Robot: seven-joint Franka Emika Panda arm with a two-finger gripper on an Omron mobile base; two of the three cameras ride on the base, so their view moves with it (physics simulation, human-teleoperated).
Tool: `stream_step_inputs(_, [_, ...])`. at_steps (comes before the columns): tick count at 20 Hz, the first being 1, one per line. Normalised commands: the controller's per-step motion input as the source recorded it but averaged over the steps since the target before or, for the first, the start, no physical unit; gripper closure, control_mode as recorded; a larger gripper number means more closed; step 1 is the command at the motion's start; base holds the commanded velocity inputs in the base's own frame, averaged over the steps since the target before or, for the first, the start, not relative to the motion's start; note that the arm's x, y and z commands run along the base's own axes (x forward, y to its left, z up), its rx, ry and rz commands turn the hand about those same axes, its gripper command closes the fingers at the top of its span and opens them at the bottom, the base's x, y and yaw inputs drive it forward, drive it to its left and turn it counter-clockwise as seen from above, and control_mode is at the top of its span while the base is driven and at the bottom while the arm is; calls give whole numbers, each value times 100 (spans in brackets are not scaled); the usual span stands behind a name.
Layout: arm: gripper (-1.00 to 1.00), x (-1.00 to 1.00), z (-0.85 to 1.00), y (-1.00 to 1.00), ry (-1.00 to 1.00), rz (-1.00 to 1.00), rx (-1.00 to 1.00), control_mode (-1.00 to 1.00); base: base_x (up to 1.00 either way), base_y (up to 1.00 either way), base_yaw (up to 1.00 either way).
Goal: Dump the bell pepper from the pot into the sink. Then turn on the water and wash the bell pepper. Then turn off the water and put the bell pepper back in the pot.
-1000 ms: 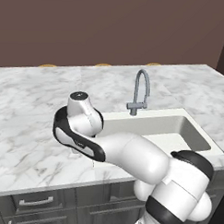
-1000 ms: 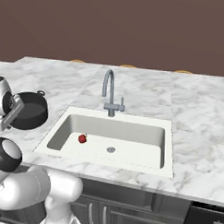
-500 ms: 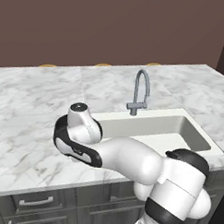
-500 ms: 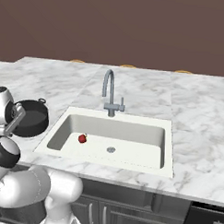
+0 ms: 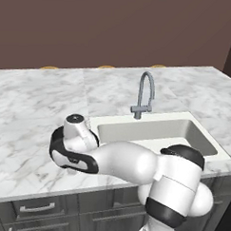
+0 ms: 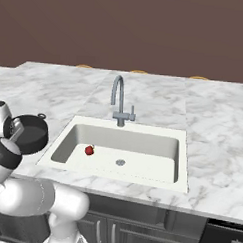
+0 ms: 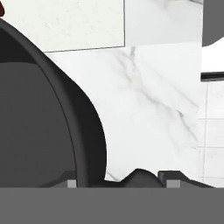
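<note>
The black pot (image 6: pixel 32 133) is over the marble counter just left of the sink (image 6: pixel 142 140), and its dark inside shows. My gripper (image 6: pixel 15 133) is shut on its near-left rim. In the hand view the pot's wall (image 7: pixel 39 109) curves up the left side, and my gripper (image 7: pixel 122 183) has the rim between its two tips. The small red bell pepper (image 6: pixel 89 150) lies on the sink floor at the left, left of the round drain (image 6: pixel 120 162). In the left base view my own arm hides the pot, and the sink (image 5: pixel 150 129) lies to its right.
A grey arched faucet (image 6: pixel 119 101) stands behind the sink's middle, also seen as the faucet (image 5: pixel 144 95) in the left base view. White grey-veined marble counter (image 6: pixel 212 147) surrounds the basin. Dark cabinet drawers (image 5: pixel 37 209) run below the counter's front edge.
My hand and the pot have moved down and toward the counter's front, a little further left of the sink. The bell pepper has stayed put.
</note>
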Motion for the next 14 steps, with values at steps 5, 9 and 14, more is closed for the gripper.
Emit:
stream_step_inputs(5, [100,6,-20,15,4,0,-3,-100,0,0,0])
stream_step_inputs(9, [100,17,-19,8,2,0,-4,-100,0,0,0])
stream_step_inputs(14, [100,22,-20,5,1,0,-4,-100,0,0,0])
